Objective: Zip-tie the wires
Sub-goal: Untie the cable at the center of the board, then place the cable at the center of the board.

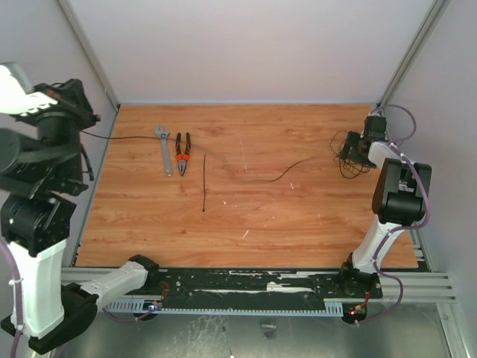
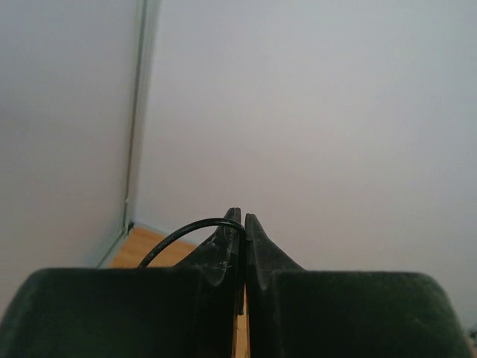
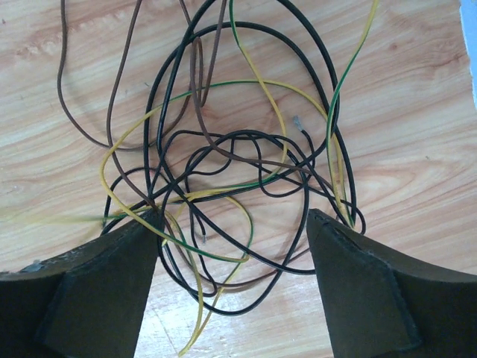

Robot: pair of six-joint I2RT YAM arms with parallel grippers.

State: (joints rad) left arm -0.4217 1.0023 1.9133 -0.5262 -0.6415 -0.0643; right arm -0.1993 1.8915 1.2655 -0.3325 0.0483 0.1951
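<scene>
The left fingers (image 2: pixel 223 253) are pressed together, clamped on a long thin black wire strand (image 2: pixel 190 225) that arcs out of the seam between them. The right fingers (image 3: pixel 97 291) stand wide apart and hold nothing. They straddle the lower part of the wires (image 3: pixel 246 134), a loose tangle of thin black, yellow, green-yellow and brown loops lying on the wooden surface (image 1: pixel 298 224).

That spread probably prepares a gathering pinch, taking many loops at once so they can be bundled. The left arm seems raised to keep the black wire strand lifted and drawn away from the heap.

The overhead view places the tangle at the right of the frame, toward the top. It also shows the black wire strand running from the raised left arm at upper left across the surface toward the tangle. Whether it joins the tangle I cannot tell.

Only the overhead view shows the zip tie (image 1: pixel 203 183), a straight stiff black plastic strip. It lies untouched left of centre, just right of the orange-handled pliers (image 1: pixel 182 153) and the grey metal wrench (image 1: pixel 163 151), well apart from the wires. The right wrist view alone separates the strand colours. The left wrist view alone proves the clamp, and shows mostly pale wall.
</scene>
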